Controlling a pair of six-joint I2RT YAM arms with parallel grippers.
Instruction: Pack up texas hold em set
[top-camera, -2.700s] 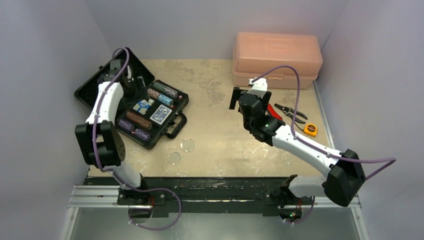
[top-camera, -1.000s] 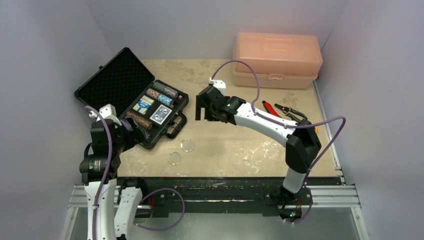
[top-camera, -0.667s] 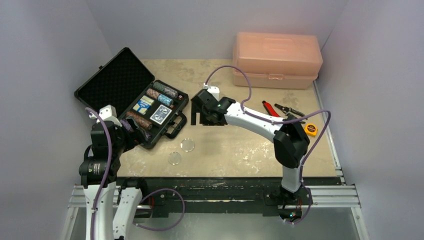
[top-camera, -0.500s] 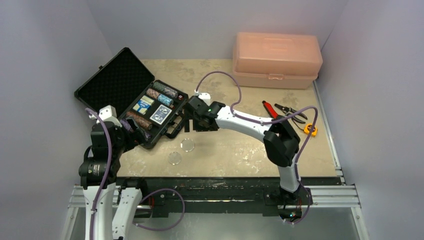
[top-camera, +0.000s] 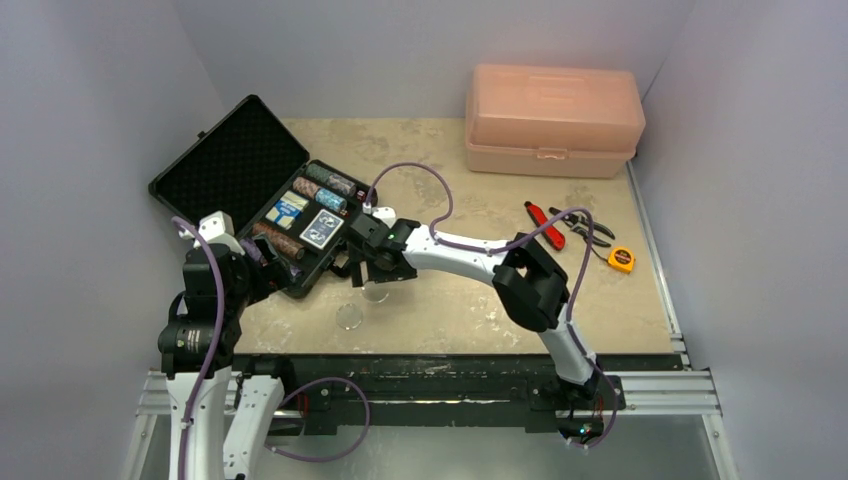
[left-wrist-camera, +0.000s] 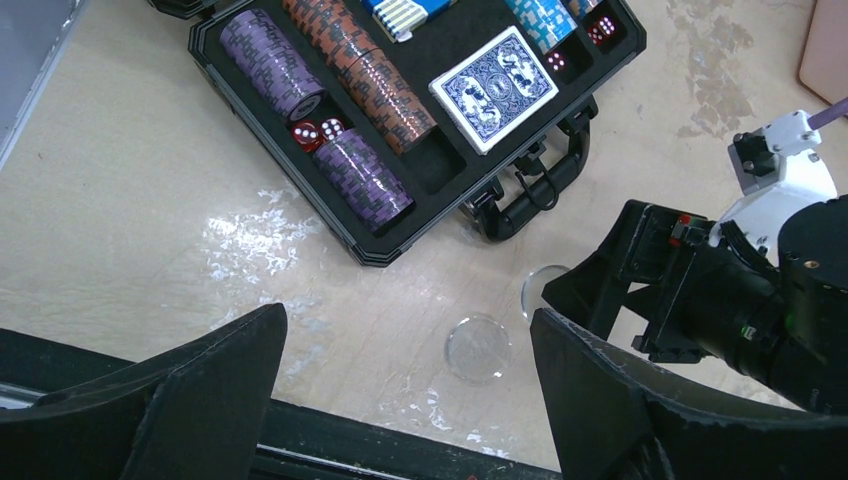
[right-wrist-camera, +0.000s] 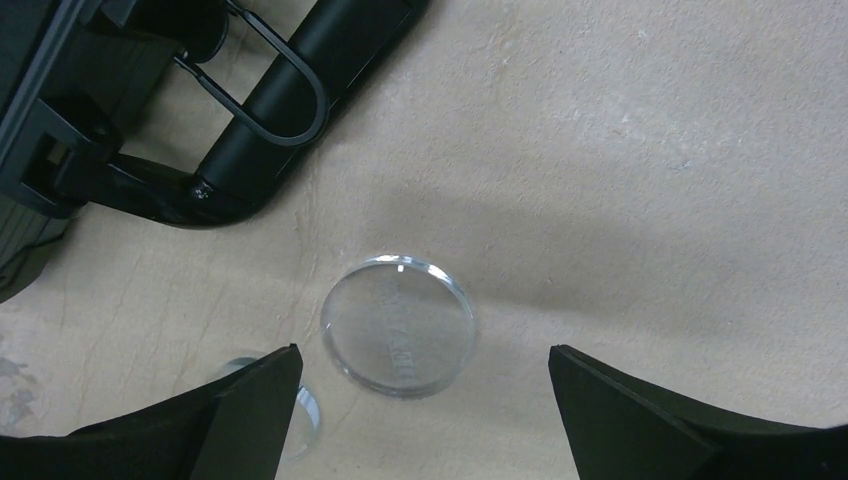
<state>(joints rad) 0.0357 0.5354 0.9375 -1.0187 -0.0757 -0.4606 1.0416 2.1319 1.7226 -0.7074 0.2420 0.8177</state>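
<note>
The black poker case lies open at the left and holds chip rows, a blue card deck and dice. In the left wrist view the case shows its purple chips and deck. Two clear discs lie on the table in front of it. The far disc sits by the case handle, between the open fingers of my right gripper, which hovers over it. The near disc lies free. My left gripper is open and empty, held above the table's near left.
A pink toolbox stands at the back right. Pliers, a red-handled tool and an orange tape measure lie at the right. The case handle is just beyond the far disc.
My right arm swept left from near the toolbox to above the far disc by the case handle. My left arm drew back from the case earlier and has since stayed still.
</note>
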